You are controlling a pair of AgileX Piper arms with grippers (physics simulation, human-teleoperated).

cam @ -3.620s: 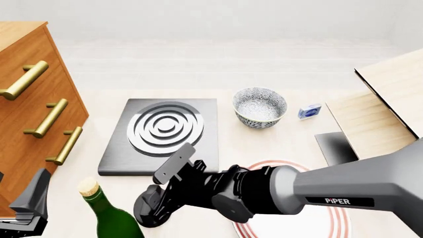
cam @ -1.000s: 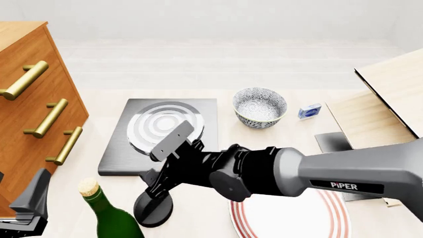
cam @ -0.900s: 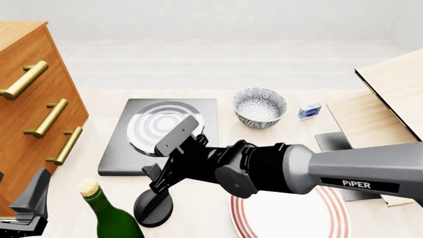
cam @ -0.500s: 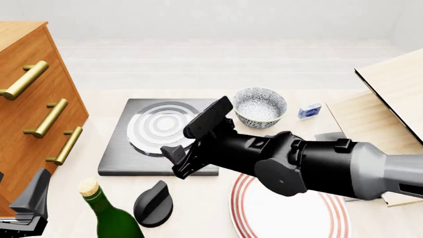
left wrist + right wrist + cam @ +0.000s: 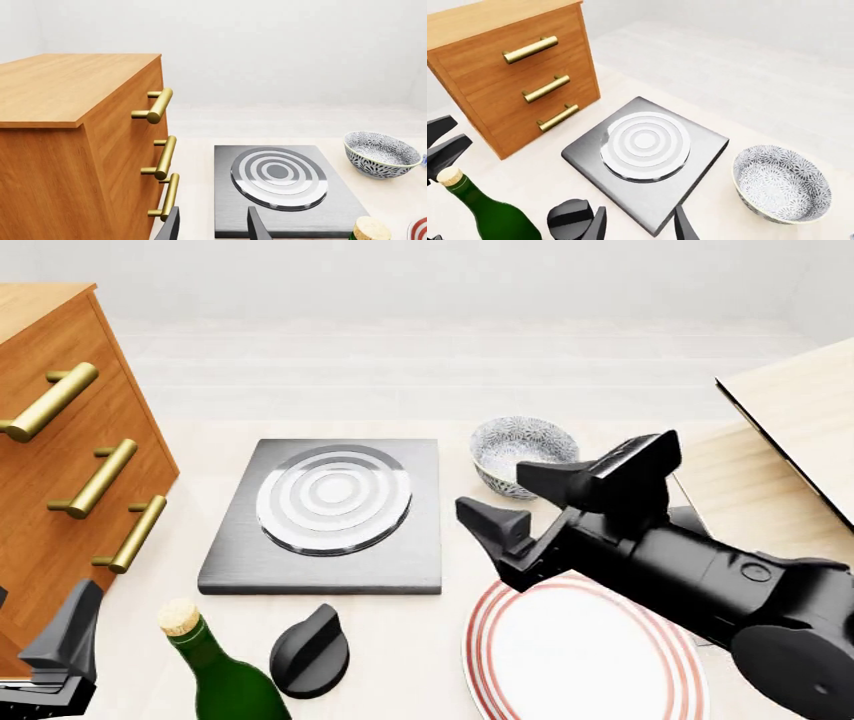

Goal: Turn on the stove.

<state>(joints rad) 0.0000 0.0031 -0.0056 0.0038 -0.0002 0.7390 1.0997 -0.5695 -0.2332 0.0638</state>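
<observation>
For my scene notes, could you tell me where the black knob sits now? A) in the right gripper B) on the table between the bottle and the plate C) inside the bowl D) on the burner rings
B: the knob sits on the table between the bottle and the plate; the right gripper is open and clear of it.

I read this as a simulated kitchen: stove (image 5: 327,515) at frame centre, patterned bowl (image 5: 523,452), plate (image 5: 574,655), wine bottle (image 5: 220,675), wooden drawer cabinet (image 5: 67,460) left.

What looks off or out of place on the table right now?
The black knob isn't mounted on the stove: it sits loose on the table in front of the slab, beside the green bottle. Nothing looks spilled or broken; the bowl and bottle stand upright. The right gripper hangs open above the plate, holding nothing.
</observation>
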